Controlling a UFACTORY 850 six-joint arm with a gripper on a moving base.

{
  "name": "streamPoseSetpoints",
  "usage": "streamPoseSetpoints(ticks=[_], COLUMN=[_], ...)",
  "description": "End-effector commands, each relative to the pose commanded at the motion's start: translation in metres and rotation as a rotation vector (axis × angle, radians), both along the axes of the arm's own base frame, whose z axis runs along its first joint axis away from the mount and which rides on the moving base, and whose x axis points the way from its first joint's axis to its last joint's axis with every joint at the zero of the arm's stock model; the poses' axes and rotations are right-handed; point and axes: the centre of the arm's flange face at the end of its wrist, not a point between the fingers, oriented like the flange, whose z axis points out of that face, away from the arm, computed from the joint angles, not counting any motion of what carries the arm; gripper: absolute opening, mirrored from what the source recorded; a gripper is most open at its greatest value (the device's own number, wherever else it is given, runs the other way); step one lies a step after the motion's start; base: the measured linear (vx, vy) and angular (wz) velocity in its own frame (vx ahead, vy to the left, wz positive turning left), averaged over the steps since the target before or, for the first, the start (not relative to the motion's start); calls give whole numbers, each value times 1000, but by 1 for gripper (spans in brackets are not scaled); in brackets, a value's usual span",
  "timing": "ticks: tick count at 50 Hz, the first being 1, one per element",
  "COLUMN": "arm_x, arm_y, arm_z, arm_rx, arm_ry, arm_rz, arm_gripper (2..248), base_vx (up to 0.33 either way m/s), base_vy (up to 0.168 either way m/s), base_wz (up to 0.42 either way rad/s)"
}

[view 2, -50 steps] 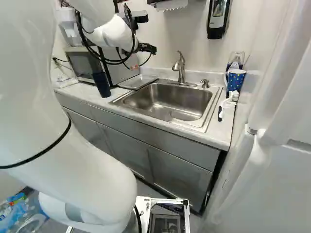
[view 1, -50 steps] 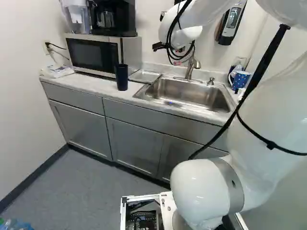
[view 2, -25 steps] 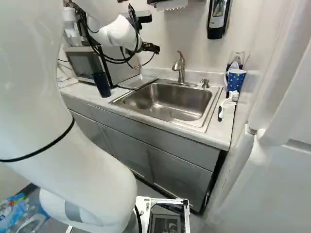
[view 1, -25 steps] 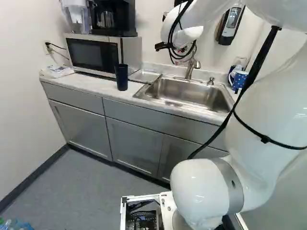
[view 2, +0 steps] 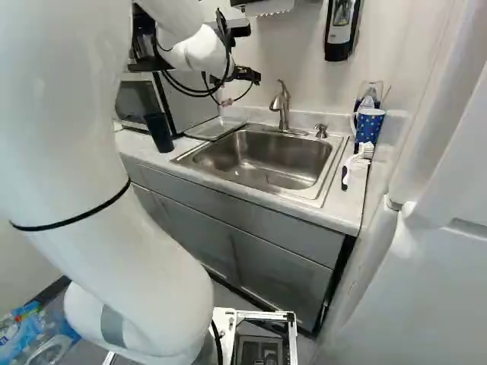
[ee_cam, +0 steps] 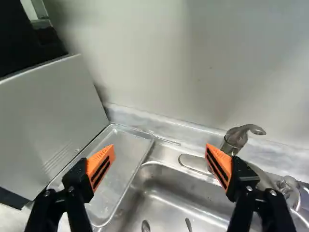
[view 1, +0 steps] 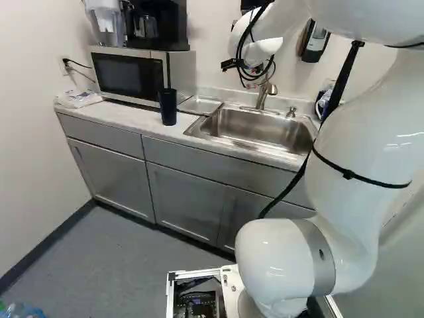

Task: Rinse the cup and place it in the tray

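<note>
My gripper [view 2: 247,74] hangs above the counter, left of the faucet in the right base view. In the wrist view the gripper [ee_cam: 160,157] stands open, its orange pads wide apart with nothing gripped. A dark blue cup [view 1: 168,107] is upright on the counter in front of the microwave. The shallow metal tray [ee_cam: 123,157] lies between microwave and sink, partly behind one finger. The faucet [view 2: 282,106] rises behind the sink [view 2: 262,156]; its lever [ee_cam: 246,129] shows beyond the other finger. A blue dotted mug [view 2: 368,126] stands at the counter's far right end.
The microwave [view 1: 128,74] carries a black coffee maker [view 1: 158,25]. A white brush [view 2: 358,161] lies right of the sink. A soap dispenser [view 2: 341,30] hangs on the wall, and a white panel [view 2: 434,266] stands close at the right. Bottles [view 2: 30,338] are on the floor.
My arm has swung to the right in both base views, carrying the open gripper closer to the faucet. The base, cup, tray and mug have not moved.
</note>
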Motion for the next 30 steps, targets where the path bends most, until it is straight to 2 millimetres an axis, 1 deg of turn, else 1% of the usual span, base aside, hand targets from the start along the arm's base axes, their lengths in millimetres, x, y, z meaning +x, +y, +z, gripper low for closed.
streamPoseSetpoints(ticks=[30], arm_x=[41], arm_y=[-42], arm_z=[-9], arm_rx=[9], arm_ry=[70], arm_rz=[-62], arm_gripper=[247], base_vx=[0], base_vy=[0], base_wz=[0])
